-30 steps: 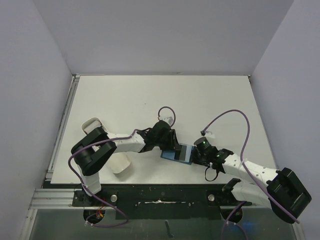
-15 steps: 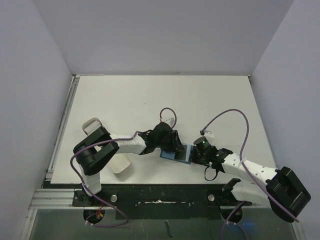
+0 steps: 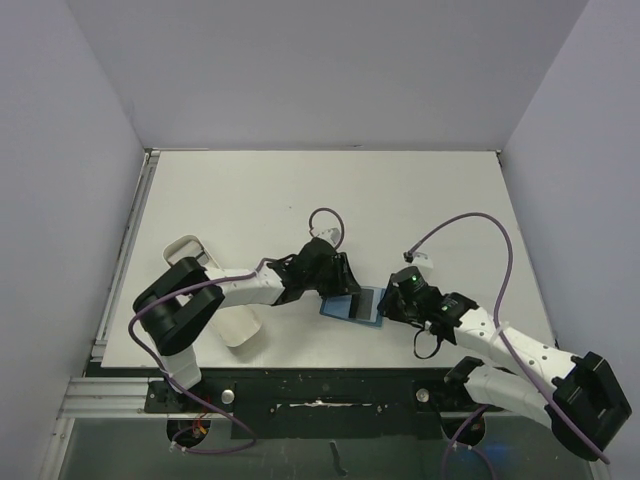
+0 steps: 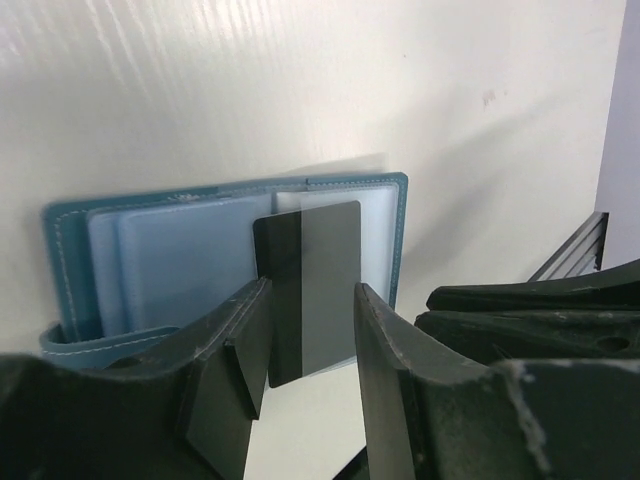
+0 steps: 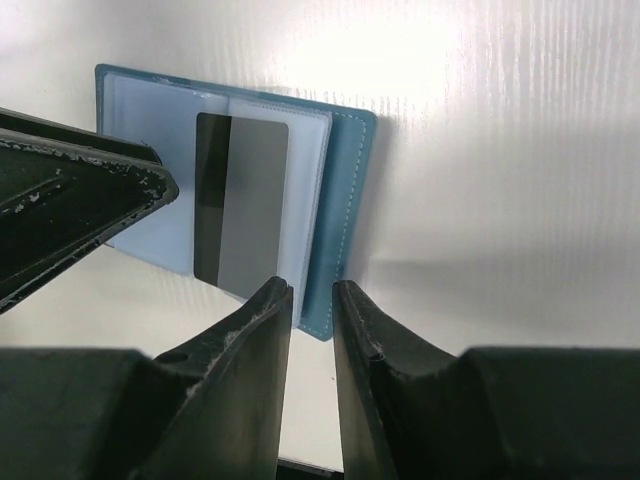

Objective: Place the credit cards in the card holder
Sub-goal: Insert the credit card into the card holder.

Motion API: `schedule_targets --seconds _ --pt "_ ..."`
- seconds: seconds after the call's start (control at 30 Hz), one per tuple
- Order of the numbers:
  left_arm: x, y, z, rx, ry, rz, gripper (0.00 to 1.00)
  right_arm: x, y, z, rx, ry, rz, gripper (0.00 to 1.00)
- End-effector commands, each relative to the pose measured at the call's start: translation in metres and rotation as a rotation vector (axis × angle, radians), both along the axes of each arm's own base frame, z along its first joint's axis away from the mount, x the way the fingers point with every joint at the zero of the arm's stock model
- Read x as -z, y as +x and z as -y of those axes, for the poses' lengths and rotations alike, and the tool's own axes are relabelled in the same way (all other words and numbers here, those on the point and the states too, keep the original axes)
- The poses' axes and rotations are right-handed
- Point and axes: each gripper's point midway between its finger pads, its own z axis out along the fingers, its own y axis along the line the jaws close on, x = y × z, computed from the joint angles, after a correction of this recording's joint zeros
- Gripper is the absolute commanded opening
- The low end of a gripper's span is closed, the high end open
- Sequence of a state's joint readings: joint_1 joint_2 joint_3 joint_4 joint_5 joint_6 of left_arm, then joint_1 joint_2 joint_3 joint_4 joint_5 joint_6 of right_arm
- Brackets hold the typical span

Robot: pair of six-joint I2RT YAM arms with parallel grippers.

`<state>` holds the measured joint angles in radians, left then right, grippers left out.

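Observation:
The teal card holder (image 3: 340, 308) lies open on the table between my two grippers. One grey credit card (image 4: 320, 280) with a dark stripe rests on its clear right-hand pocket (image 5: 300, 180), its near end sticking out past the holder's edge. My left gripper (image 4: 310, 380) hovers above the card's far end, open, with bare table showing between its fingers. My right gripper (image 5: 312, 300) sits at the holder's teal edge (image 5: 345, 200), its jaws a narrow gap apart with nothing in them. No other card shows.
A long white tray (image 3: 240, 330) lies at the near left, partly under the left arm. Purple cables (image 3: 470, 225) loop above both wrists. The table's front edge and a black rail (image 3: 320, 400) run in front of the holder.
The right gripper's jaws have parted slightly and it has risen a little. The left gripper has shifted a little. The card holder stays where it was.

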<state>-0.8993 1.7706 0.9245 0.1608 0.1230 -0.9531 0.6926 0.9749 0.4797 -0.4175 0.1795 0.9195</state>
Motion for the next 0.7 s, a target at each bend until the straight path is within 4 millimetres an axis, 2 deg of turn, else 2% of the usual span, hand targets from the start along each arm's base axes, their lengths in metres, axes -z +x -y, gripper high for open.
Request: schedule_targets --seconds 0.0,0.2,0.43,0.67 --pt "-0.014 0.009 -0.007 -0.011 -0.01 0.057 0.37 -0.017 0.023 -0.01 0.006 0.02 0.064 0.25" --pt "-0.008 0.006 -0.006 0.005 -0.029 0.043 0.37 0.005 0.031 -0.006 0.013 -0.025 0.022 0.22" --pt "-0.003 0.006 -0.003 0.011 -0.034 0.035 0.37 0.034 0.018 0.004 0.022 -0.059 -0.039 0.19" --pt "0.006 0.006 -0.004 0.002 -0.034 0.019 0.37 0.043 0.01 0.009 0.031 -0.061 -0.055 0.19"
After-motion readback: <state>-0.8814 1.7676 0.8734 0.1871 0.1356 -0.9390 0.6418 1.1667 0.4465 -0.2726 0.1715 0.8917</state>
